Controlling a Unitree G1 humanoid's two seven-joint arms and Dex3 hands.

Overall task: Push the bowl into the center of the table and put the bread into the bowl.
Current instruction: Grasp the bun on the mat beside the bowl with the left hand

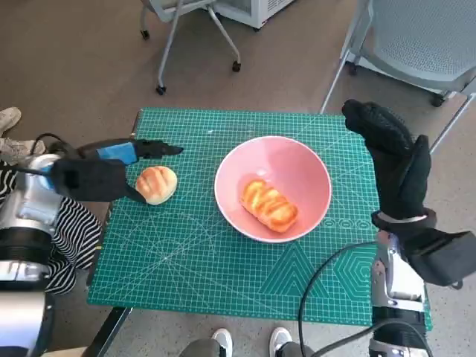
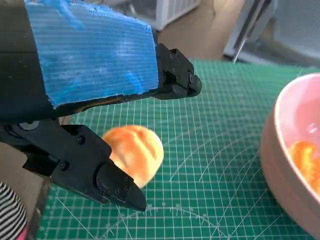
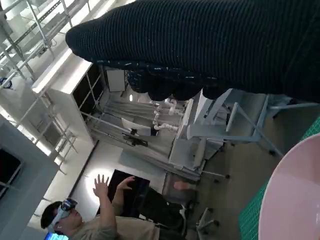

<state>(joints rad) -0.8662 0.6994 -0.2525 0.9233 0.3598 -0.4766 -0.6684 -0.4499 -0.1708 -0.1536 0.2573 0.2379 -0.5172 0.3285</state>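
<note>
The pink bowl [image 1: 273, 187] sits near the middle of the green mat, with a long glazed bread [image 1: 269, 205] lying inside it. A round bread roll [image 1: 156, 184] lies on the mat left of the bowl. My left hand [image 1: 104, 169] is at the roll's left, fingers spread around it without closing; in the left wrist view the roll [image 2: 134, 153] shows between the upper fingers [image 2: 175, 75] and the lower thumb. My right hand [image 1: 394, 160] hovers raised beside the bowl's right rim, holding nothing. The bowl's rim [image 3: 295, 200] shows in the right wrist view.
The green cutting mat [image 1: 186, 260] covers the small table. Chair legs on castors [image 1: 193, 44] stand behind it, a grey chair [image 1: 424, 37] at the back right. Shoes of a person [image 1: 249, 341] show at the front edge. A person [image 3: 100, 215] with raised hands appears in the right wrist view.
</note>
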